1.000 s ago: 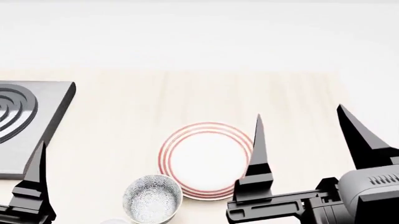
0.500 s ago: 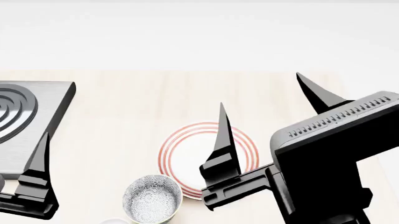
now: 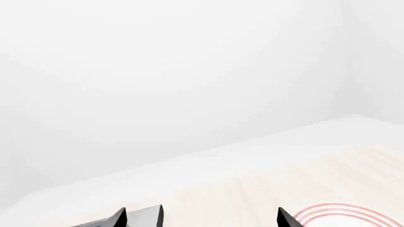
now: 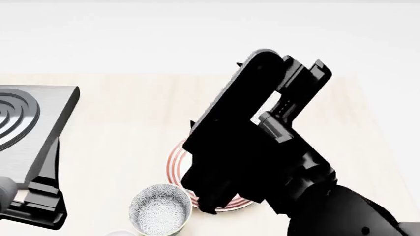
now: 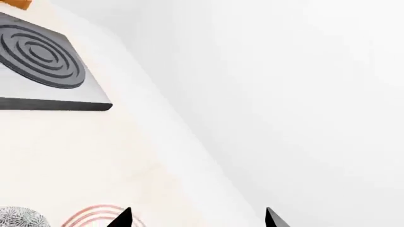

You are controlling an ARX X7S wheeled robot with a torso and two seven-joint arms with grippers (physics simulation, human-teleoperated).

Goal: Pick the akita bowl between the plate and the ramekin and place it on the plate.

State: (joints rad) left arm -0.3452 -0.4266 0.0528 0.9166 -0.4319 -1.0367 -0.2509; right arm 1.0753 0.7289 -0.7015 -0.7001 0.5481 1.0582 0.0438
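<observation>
The speckled akita bowl (image 4: 159, 210) stands upright on the pale wood table, just left of and nearer than the plate (image 4: 176, 160). Only the plate's red-ringed left rim shows in the head view, because my right arm (image 4: 249, 147) hangs over the rest of it. A white sliver of the ramekin (image 4: 120, 233) shows at the frame's bottom edge, beside the bowl. My right gripper (image 5: 197, 218) is open and empty, with the plate (image 5: 94, 215) and the bowl (image 5: 18, 219) beside one fingertip. My left gripper (image 3: 202, 218) is open and empty too, low at the left, and the plate (image 3: 341, 211) lies off to its side.
A grey stove block with dark concentric rings (image 4: 23, 125) sits at the table's left, close to my left finger (image 4: 47, 184); it also shows as the stove block (image 5: 44, 66) and its corner (image 3: 144, 216). A white wall stands behind the table. Something orange (image 5: 16, 4) lies beyond the stove.
My right arm has risen and swung left over the plate, turning so that its body now hides most of the plate. The left gripper has drifted slightly higher. The bowl has not moved.
</observation>
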